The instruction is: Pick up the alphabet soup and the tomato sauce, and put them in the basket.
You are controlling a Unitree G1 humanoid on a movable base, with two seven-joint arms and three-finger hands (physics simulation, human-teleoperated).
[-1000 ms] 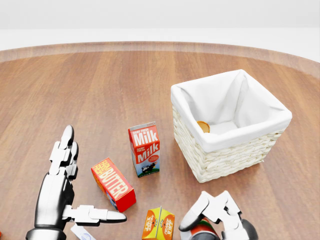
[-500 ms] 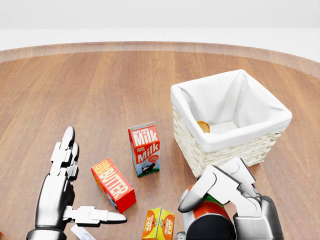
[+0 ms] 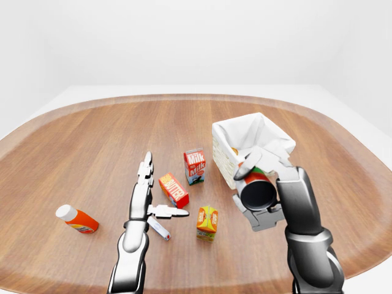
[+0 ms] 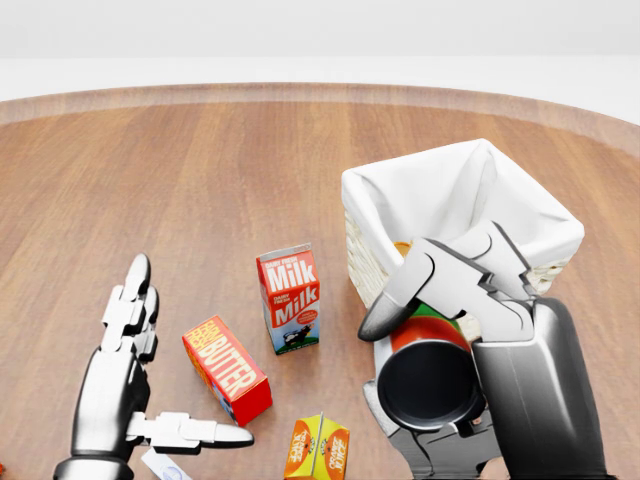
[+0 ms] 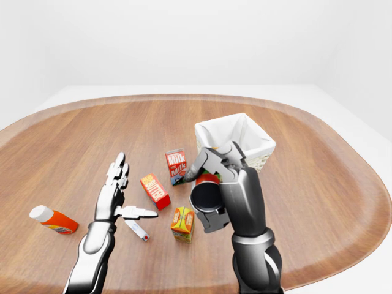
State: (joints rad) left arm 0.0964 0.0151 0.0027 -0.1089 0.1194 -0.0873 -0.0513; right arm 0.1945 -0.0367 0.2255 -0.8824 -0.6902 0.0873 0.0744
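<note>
Since the can [image 4: 428,372] rides tilted in the right hand [image 4: 455,330], with its dark end toward the camera, the sound course is probably to carry it on over the basket [image 4: 560,232] rim, clear of the cloth liner, and loosen the fingers only once it hangs above the opening. Those fingers are wrapped tight round the can, one hooked over its upper edge; which of the two cans it is cannot be read. An orange-lidded thing lies inside the basket, just beyond the hand. The left hand [image 4: 130,385] rests spread and empty beside the butter box [image 4: 226,368].
</note>
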